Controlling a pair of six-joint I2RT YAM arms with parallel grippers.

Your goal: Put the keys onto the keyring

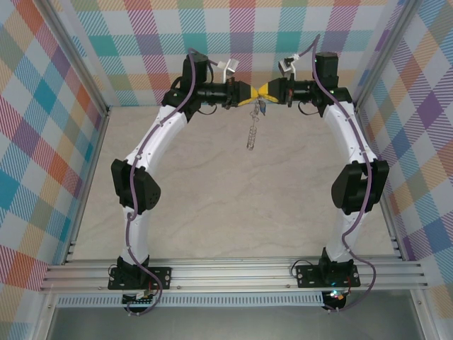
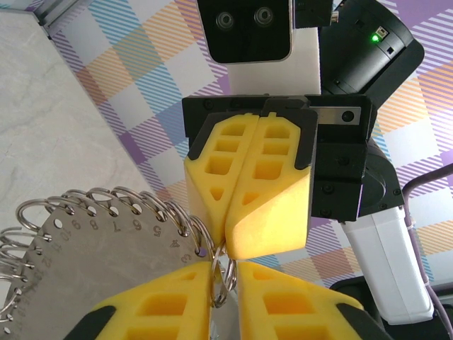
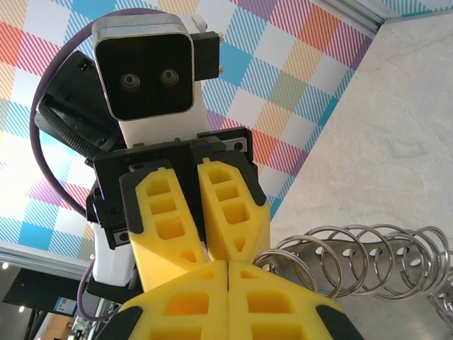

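Both grippers meet fingertip to fingertip high over the far middle of the table. The keyring (image 1: 251, 132) hangs below them as a thin grey chain-like strip. Close up it is a numbered metal plate (image 2: 99, 248) with several split rings (image 3: 354, 255) along its edge. My left gripper (image 2: 225, 283) has its yellow fingers nearly together on one split ring (image 2: 226, 273). My right gripper (image 3: 228, 276) is shut, its tips touching the top of that ring; what it pinches is hidden. A tiny bluish speck (image 1: 262, 108) under the fingertips may be the key, too small to tell.
The beige table (image 1: 226, 205) lies bare under the arms. Plaid walls (image 1: 42, 142) and aluminium posts stand close on the left, right and back. Each wrist camera faces the other arm's camera housing (image 2: 244, 28) at very short range.
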